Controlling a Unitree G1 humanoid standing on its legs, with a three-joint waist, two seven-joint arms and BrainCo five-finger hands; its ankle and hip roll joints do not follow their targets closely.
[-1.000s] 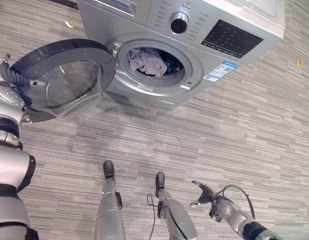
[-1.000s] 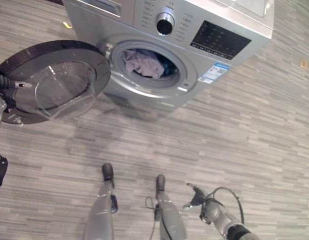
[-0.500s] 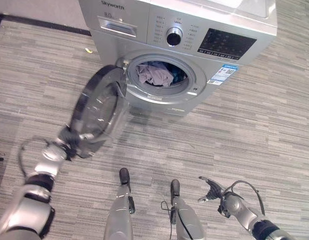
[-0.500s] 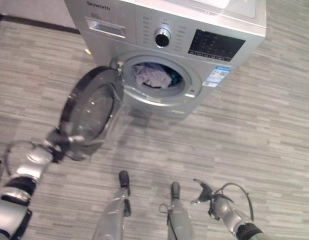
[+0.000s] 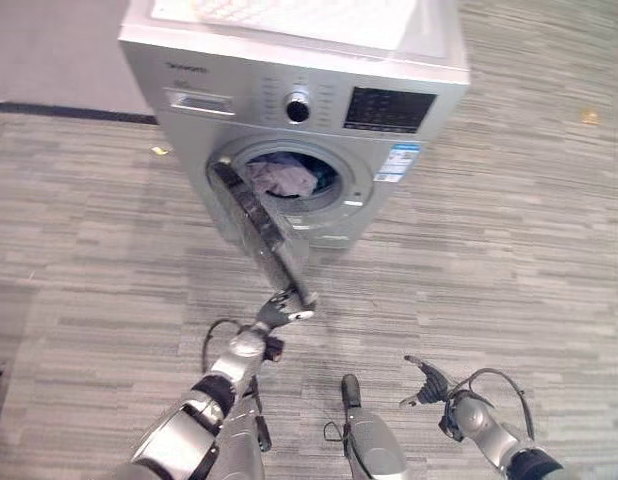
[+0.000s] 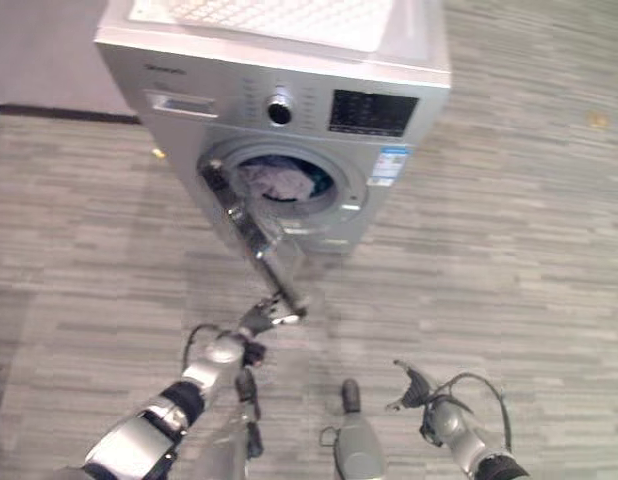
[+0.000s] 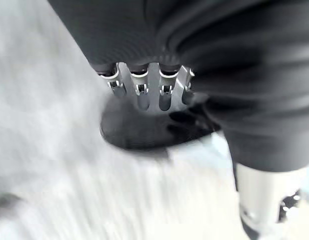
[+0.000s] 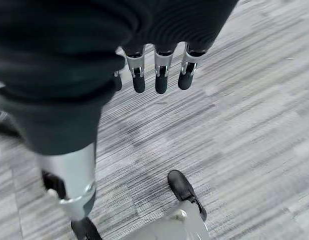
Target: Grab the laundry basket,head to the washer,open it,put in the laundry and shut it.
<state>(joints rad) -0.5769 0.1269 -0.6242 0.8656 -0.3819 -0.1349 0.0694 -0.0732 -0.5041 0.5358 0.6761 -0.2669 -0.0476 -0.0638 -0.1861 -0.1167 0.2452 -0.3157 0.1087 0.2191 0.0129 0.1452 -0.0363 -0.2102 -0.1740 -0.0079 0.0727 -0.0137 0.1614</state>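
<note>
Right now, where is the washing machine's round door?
The door stands half-shut, edge-on in front of the washer's opening, hinged at the robot's left of the laundry in the drum. The left hand touches its free lower edge.

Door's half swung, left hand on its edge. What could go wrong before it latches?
1. Laundry sits near the drum opening; the door might pinch it and not latch.
2. The left hand touches only the door's outer rim with straight fingers, so it could slip off mid-push.
3. The right hand hangs idle and can't help.
</note>
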